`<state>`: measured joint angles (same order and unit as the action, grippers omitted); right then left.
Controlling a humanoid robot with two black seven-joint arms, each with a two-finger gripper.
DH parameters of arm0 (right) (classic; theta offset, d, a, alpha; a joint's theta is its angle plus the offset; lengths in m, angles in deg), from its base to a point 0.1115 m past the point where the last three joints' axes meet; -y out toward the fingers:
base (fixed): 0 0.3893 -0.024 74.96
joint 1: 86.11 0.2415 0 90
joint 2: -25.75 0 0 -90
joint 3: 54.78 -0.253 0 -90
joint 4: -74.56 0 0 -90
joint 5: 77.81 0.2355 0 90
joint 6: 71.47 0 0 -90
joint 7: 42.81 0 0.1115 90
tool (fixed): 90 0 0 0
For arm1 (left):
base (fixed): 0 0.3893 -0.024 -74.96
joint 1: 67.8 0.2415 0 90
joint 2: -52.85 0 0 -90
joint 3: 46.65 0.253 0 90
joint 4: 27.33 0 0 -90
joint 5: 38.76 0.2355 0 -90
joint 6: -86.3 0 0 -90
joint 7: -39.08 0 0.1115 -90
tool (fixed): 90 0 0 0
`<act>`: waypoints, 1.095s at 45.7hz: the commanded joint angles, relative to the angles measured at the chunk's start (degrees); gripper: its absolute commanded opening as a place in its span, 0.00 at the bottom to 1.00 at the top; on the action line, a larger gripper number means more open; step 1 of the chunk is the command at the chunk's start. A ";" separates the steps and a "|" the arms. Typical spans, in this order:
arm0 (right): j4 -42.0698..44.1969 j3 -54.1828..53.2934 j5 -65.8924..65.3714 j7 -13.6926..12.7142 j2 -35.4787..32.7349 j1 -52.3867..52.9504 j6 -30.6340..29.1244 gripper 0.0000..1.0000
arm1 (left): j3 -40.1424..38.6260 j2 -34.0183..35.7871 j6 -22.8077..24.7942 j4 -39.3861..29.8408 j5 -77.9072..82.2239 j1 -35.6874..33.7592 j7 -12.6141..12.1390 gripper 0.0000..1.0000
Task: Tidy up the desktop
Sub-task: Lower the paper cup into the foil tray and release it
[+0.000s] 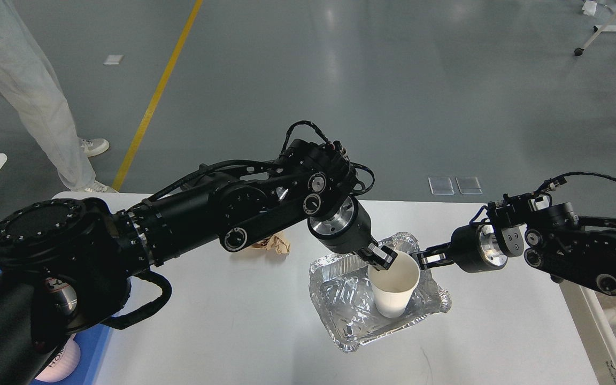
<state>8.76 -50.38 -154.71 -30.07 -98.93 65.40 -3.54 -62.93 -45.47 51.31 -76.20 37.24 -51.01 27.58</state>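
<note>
Head view: desktop (244, 326) lies below left gripper (382, 259).

White paper cup (394, 289) is held tilted over a crumpled foil tray (340, 299) held above the worktop (222, 331); left claw (380, 258) pinches the cup's rim on its left side. Right claw (426, 259) sits just right of the cup below rim height, fingers close together, contact with the cup not clear. Crumpled brown paper (273, 244) lies left of the tray, partly under the left arm.
</note>
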 commanded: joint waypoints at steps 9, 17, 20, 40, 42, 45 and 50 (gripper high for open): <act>-0.03 -0.01 0.00 0.00 -0.03 0.28 -0.53 0.00 | 0.37 -1.35 -1.30 1.41 0.72 0.00 -0.02 0.03; -0.03 -0.01 0.09 0.00 -0.03 0.72 -0.62 0.00 | 0.37 -1.35 -3.94 2.03 1.25 -0.09 -0.02 0.01; -0.03 -0.01 0.09 0.00 -0.03 0.81 -0.62 0.00 | 0.37 -1.35 -4.64 2.11 1.87 -0.18 -0.02 0.01; -0.03 -0.01 0.09 0.00 -0.03 1.25 -0.79 0.00 | 0.02 -1.70 -7.01 2.73 0.81 -0.18 -0.11 0.19; -0.03 0.08 0.09 0.00 -0.12 1.25 -0.79 0.00 | -0.07 -1.70 -6.93 2.73 0.73 -0.27 0.07 0.28; -0.03 0.08 0.09 0.00 -0.12 1.25 -1.05 0.00 | -0.16 -1.70 -6.84 2.73 0.20 -0.62 0.15 0.39; -0.03 0.08 0.09 0.00 -0.12 1.25 -1.05 0.00 | 0.02 -1.70 -6.75 2.73 -3.66 -1.14 -0.11 0.53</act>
<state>8.73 -50.35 -154.63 -30.07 -99.03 66.64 -4.52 -63.05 -47.20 44.43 -73.47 36.99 -51.65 27.63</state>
